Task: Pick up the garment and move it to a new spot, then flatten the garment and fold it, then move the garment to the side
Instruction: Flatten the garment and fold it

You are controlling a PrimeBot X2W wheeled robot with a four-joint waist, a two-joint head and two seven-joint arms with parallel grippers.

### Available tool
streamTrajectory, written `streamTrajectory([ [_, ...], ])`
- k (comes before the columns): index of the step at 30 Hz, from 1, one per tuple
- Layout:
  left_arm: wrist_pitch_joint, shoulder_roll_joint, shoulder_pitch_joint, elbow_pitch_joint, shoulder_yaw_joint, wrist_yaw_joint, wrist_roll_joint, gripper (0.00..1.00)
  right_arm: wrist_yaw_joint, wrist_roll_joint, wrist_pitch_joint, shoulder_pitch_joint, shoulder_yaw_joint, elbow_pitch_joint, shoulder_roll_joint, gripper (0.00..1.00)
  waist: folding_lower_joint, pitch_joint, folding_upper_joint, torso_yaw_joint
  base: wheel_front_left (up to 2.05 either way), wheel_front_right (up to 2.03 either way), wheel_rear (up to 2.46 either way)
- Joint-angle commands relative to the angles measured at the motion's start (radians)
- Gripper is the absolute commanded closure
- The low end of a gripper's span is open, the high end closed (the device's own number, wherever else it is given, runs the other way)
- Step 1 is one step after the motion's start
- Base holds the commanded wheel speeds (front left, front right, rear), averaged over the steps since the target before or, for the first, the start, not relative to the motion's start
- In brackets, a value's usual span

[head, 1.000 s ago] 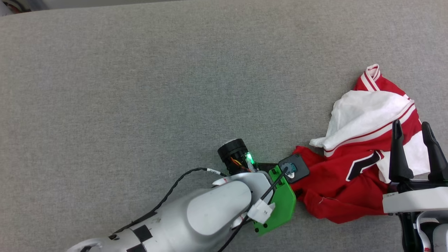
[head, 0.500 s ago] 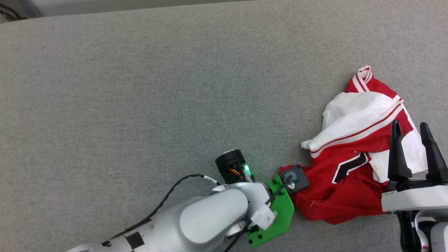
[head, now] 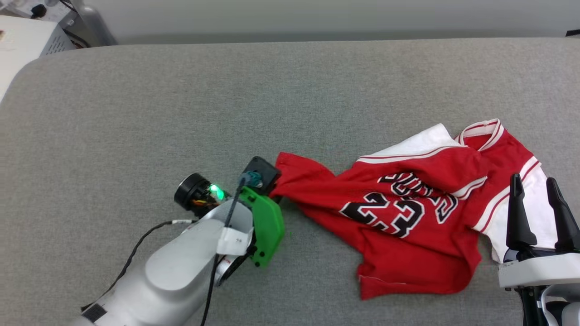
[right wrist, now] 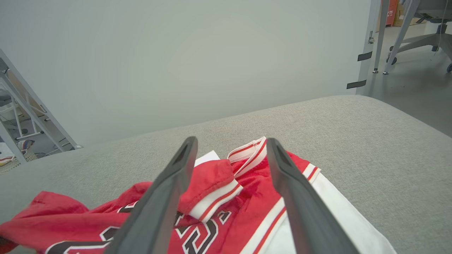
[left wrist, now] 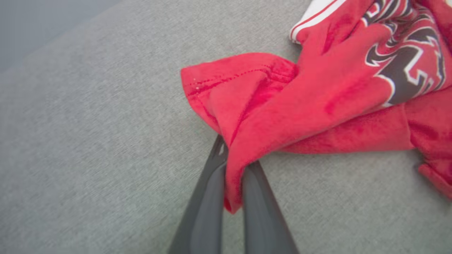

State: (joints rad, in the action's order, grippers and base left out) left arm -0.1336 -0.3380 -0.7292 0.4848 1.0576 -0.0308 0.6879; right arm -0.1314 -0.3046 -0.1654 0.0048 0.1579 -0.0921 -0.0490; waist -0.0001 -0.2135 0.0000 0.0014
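Note:
The garment (head: 408, 226) is a red jersey with white sleeves and black number 23, lying partly spread and right way up on the right half of the grey padded surface (head: 181, 90). My left gripper (left wrist: 235, 155) is shut on a red hem corner of the garment (left wrist: 317, 106), which bunches between the two dark fingers (left wrist: 204, 211). In the head view that corner (head: 290, 165) sits beside my left wrist. At the lower right my right gripper (head: 533, 190) stands open above the white sleeve. The right wrist view shows its fingers (right wrist: 166, 197) apart over the collar of the garment (right wrist: 254, 187), holding nothing.
The grey surface stretches wide to the left and back. Its far edge meets a pale wall, with a white box (head: 27, 40) past the back left corner. Chair legs (right wrist: 416, 35) and a metal frame (right wrist: 21, 106) stand on the floor beyond.
My left gripper shut on the garment's hem and pulled it left, stretching the crumpled jersey out so the number shows. The head camera tilted up. The right gripper stayed open.

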Motion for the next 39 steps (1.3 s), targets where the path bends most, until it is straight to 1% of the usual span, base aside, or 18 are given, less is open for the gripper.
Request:
streamTrajectory([
  [1, 0.016, -0.031, 0.041, -0.02, -0.019, -0.027, 0.02, 1.0, 0.001, -0.009, 0.005, 0.012, 0.004, 0.001, -0.001, 0.0, 0.0001, 0.027, 0.0, 0.027, 0.0, 0.0, 0.0],
  [8, 0.058, -0.17, 0.239, -0.175, -0.116, -0.18, 0.109, 1.0, 0.001, -0.005, 0.017, 0.029, 0.018, -0.006, -0.001, 0.0, 0.0001, 0.054, 0.0, 0.066, 0.0, 0.0, 0.0],
  [9, 0.077, -0.211, 0.338, -0.23, -0.162, -0.24, 0.165, 1.0, 0.001, -0.002, 0.021, 0.036, 0.02, -0.011, -0.001, 0.0, 0.0001, 0.063, 0.0, 0.08, 0.0, 0.0, 0.0],
  [12, 0.1, -0.236, 0.446, -0.264, -0.209, -0.304, 0.227, 1.0, 0.001, 0.001, 0.027, 0.042, 0.016, -0.014, -0.001, 0.0, 0.0001, 0.073, 0.0, 0.094, 0.0, 0.0, 0.0],
  [14, 0.122, -0.239, 0.511, -0.277, -0.232, -0.329, 0.264, 1.0, 0.001, 0.008, 0.032, 0.046, 0.009, -0.017, -0.001, 0.0, 0.0001, 0.081, 0.0, 0.099, 0.0, 0.0, 0.0],
  [16, 0.138, -0.233, 0.559, -0.284, -0.241, -0.335, 0.29, 1.0, 0.001, 0.015, 0.038, 0.051, 0.008, -0.021, -0.001, 0.0, 0.0001, 0.086, 0.0, 0.105, 0.0, 0.0, 0.0],
  [19, 0.173, -0.213, 0.584, -0.288, -0.247, -0.337, 0.298, 1.0, 0.001, 0.022, 0.047, 0.059, 0.012, -0.03, -0.001, 0.0, 0.0001, 0.092, 0.0, 0.113, 0.0, 0.0, 0.0],
  [20, 0.182, -0.204, 0.585, -0.288, -0.247, -0.335, 0.298, 0.71, 0.001, 0.023, 0.05, 0.062, 0.012, -0.031, -0.001, 0.0, 0.0001, 0.096, 0.0, 0.113, 0.0, 0.0, 0.0],
  [21, 0.189, -0.197, 0.584, -0.286, -0.249, -0.336, 0.298, 0.12, 0.001, 0.023, 0.053, 0.065, 0.012, -0.032, -0.001, 0.0, 0.0001, 0.1, 0.0, 0.114, 0.0, 0.0, 0.0],
  [22, 0.2, -0.192, 0.579, -0.283, -0.249, -0.34, 0.29, 0.0, 0.001, 0.024, 0.056, 0.069, 0.012, -0.033, -0.001, 0.0, 0.0001, 0.107, 0.0, 0.114, 0.0, 0.0, 0.0],
  [28, 0.29, -0.171, 0.548, -0.31, -0.258, -0.364, 0.233, 0.0, 0.001, 0.022, 0.071, 0.086, 0.002, -0.031, -0.001, 0.0, 0.0001, 0.14, 0.0, 0.104, 0.0, 0.0, 0.0],
  [34, 0.36, -0.177, 0.526, -0.371, -0.286, -0.394, 0.173, 0.0, 0.001, 0.019, 0.081, 0.101, 0.003, -0.037, -0.001, 0.0, 0.0001, 0.16, 0.0, 0.096, 0.0, 0.0, 0.0],
  [36, 0.369, -0.178, 0.515, -0.39, -0.295, -0.395, 0.16, 0.0, 0.001, 0.017, 0.084, 0.106, 0.006, -0.038, -0.001, 0.0, 0.0001, 0.163, 0.0, 0.094, 0.0, 0.0, 0.0],
  [39, 0.358, -0.182, 0.471, -0.4, -0.286, -0.376, 0.142, 0.0, 0.001, 0.015, 0.088, 0.106, 0.009, -0.043, -0.001, 0.0, 0.0001, 0.155, 0.0, 0.092, 0.0, 0.0, 0.0],
])
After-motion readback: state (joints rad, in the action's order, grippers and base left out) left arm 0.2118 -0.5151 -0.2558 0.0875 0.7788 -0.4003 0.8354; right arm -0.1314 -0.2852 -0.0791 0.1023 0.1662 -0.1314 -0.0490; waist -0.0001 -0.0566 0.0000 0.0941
